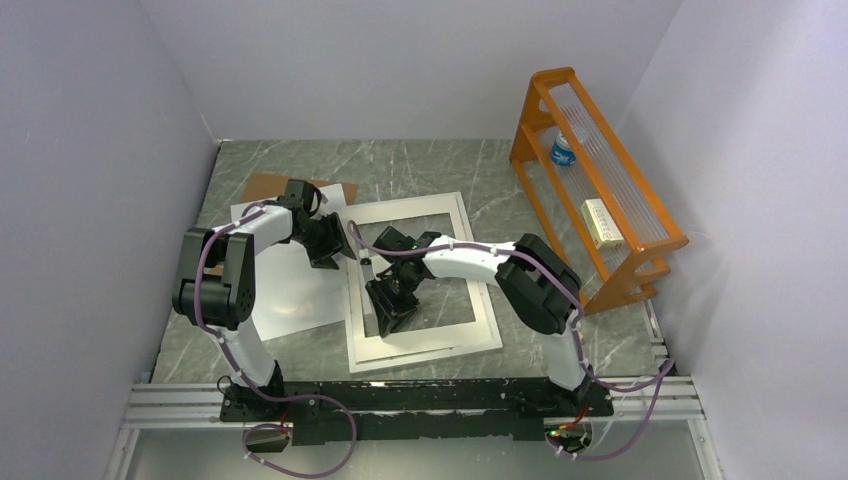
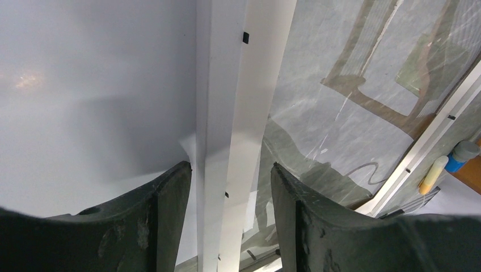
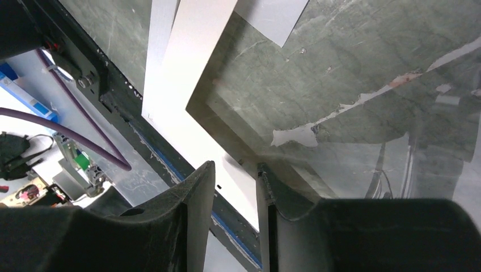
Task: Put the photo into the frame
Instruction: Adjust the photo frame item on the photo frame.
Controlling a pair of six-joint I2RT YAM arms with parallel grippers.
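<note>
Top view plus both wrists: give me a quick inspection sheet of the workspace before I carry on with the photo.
Surface: grey marbled table.
Job's things: frame lies flat mid-table; photo lies white side up to its left, outside it.
Clutter: brown board peeks out behind the photo; orange rack at right holds a bottle and a white box.
Grippers: left gripper open astride the frame's left edge; right gripper low over the frame's left side, jaws narrow, grip unclear.
Cables: purple cables follow both arms, loose loops by the bases.
Surroundings: plain walls on three sides.
</note>
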